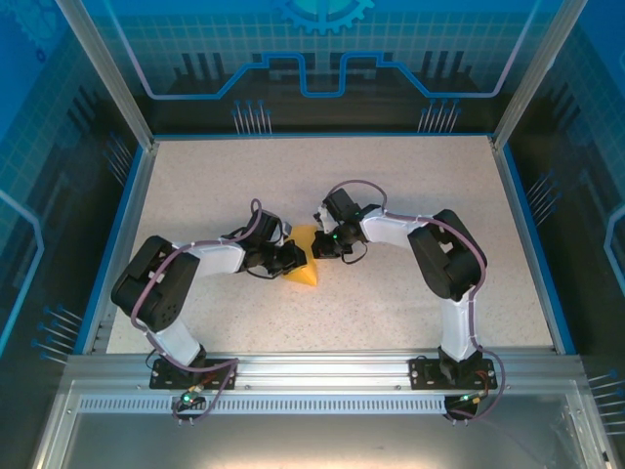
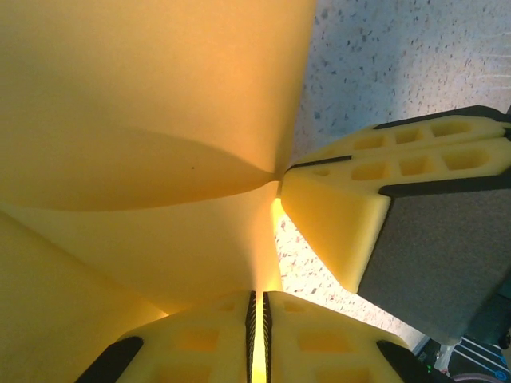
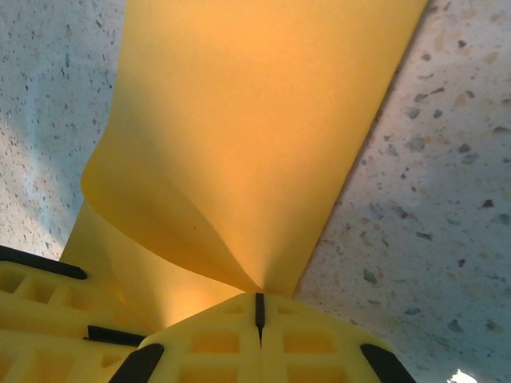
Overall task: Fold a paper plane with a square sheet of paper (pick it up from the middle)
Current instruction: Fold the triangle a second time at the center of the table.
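The square sheet of paper (image 1: 305,266) is orange-yellow and stands bent up off the table between both grippers, near the middle. My left gripper (image 1: 294,257) is closing on its left edge. In the left wrist view a thin strip of the sheet (image 2: 144,120) runs between the nearly closed pads of that gripper (image 2: 258,297). My right gripper (image 1: 319,245) is shut on the sheet from the right. The right wrist view has the paper (image 3: 255,120) curling away in two layers from that gripper's (image 3: 259,302) pinch. The two grippers almost touch.
The speckled white table (image 1: 391,186) has a raised blue rim (image 1: 119,234) on the left, right and far sides. An aluminium rail (image 1: 322,376) with both arm bases runs along the near edge. The right gripper's fingers (image 2: 335,223) sit close in front of the left wrist camera.
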